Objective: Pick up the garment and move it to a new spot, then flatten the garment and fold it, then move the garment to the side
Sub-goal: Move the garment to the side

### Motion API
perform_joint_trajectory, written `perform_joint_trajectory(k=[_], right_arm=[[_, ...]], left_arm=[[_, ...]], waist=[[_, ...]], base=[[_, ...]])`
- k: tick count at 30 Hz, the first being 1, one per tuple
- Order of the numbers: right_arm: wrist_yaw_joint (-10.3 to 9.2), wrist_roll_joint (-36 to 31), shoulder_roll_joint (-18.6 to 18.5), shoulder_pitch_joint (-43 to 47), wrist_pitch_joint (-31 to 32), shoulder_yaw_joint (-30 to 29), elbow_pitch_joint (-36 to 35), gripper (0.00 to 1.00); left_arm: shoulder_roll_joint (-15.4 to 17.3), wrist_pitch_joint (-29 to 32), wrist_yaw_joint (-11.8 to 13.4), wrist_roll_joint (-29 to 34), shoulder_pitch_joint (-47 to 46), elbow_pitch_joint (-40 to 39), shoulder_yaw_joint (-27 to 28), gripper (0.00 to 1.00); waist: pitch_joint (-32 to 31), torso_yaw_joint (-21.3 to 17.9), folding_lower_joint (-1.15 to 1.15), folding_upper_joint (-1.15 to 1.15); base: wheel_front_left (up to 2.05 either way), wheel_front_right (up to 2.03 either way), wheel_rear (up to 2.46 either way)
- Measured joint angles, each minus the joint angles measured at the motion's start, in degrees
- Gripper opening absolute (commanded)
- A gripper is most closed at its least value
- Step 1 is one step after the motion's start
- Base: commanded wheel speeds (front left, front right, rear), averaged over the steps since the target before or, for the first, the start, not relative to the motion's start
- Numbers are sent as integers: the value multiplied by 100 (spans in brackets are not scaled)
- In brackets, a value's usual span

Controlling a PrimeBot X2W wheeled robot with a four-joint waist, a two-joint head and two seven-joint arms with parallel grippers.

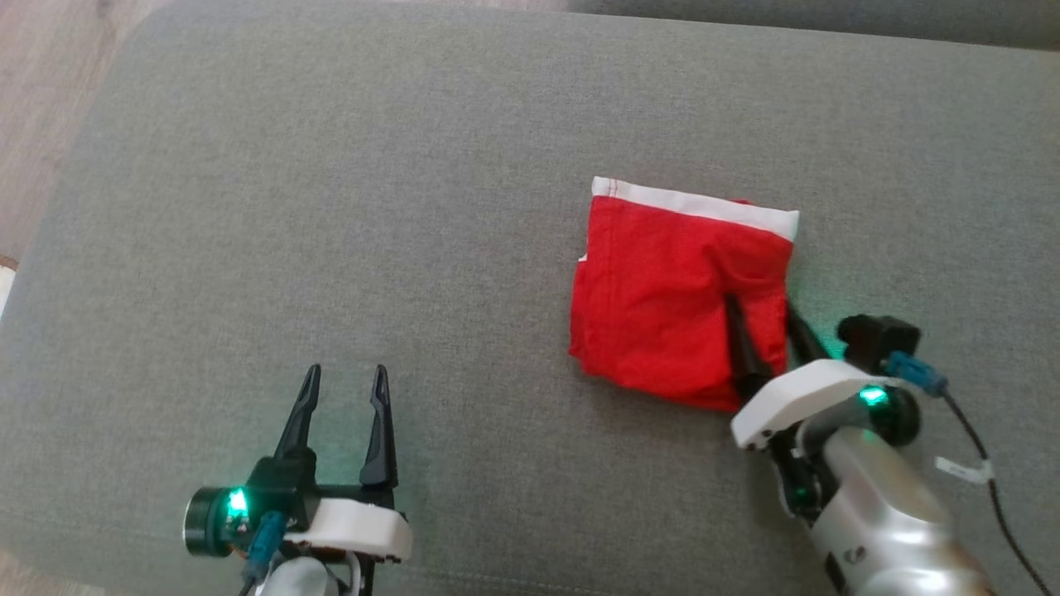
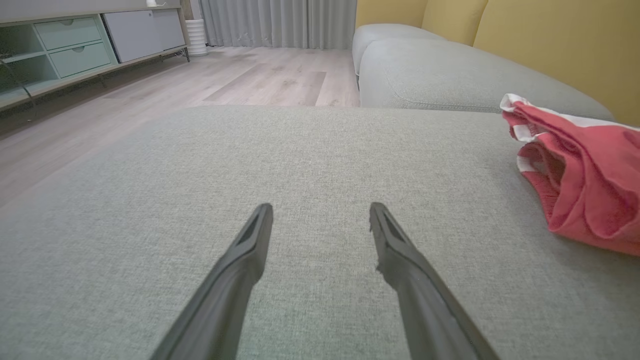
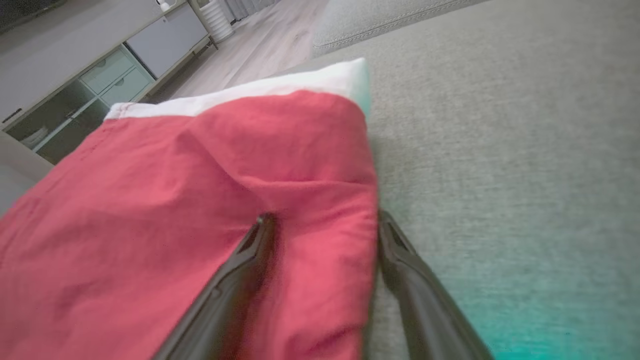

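Now — garment [image 1: 671, 290] place: right half of the grey cushion [image 1: 331, 207], lying flat as a folded, roughly square red packet with a white band [image 1: 696, 203] along its far edge.
Garment state: several layers stacked. The near left corner is a little rumpled, and in the left wrist view the layers gape slightly along the side facing it.
Right gripper [image 1: 760, 305]: jaws wide, nothing held. One finger is over the red cloth and the other is over bare cushion just beside the packet's right edge, so that edge sits between them.
Left gripper [image 1: 347, 371]: jaws wide, empty, over bare cushion, well apart from the garment to its right.
Handling (judged): light, soft, limp cloth with no stiffness of its own. It will sag and may unfold if lifted by one layer. It is not fragile, and on the woven cushion it is more likely to drag than to slide cleanly.
Where to take hold (judged): the right edge, pinching the whole stack together with the outer finger worked under the bottom layer.
Step (judged): the fold looks done and the move to the side remains.
Risk (judged): catching the top layer only — the packet opens.
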Motion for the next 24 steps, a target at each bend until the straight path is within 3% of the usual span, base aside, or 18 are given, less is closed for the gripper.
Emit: perform_joint_trajectory(k=[1,2,3,14,24], right_arm=[[-1,130,-2,-8,-16,172,3,83],[0,238,-1,-12,-40,270,16,11],[0,323,0,-26,-40,345,48,0],[3,-59,158,55,38,-434,-149,0],[3,-411,157,271,38,-305,-475,0]], left_arm=[[0,0,-1,0,-2,0,-1,100],[-1,0,-1,0,-2,1,-11,100],[-1,0,-1,1,-2,1,-15,100],[3,0,-102,76,6,3,-10,100],[12,0,-109,-16,-36,-4,-350,100]], waist=[[-5,-13,0,0],[-14,-29,0,0],[-23,-44,-1,0],[-269,-472,0,0],[-487,-1854,0,0]], base=[[0,0,0],[0,0,0],[0,0,0],[0,0,0],[0,0,0]])
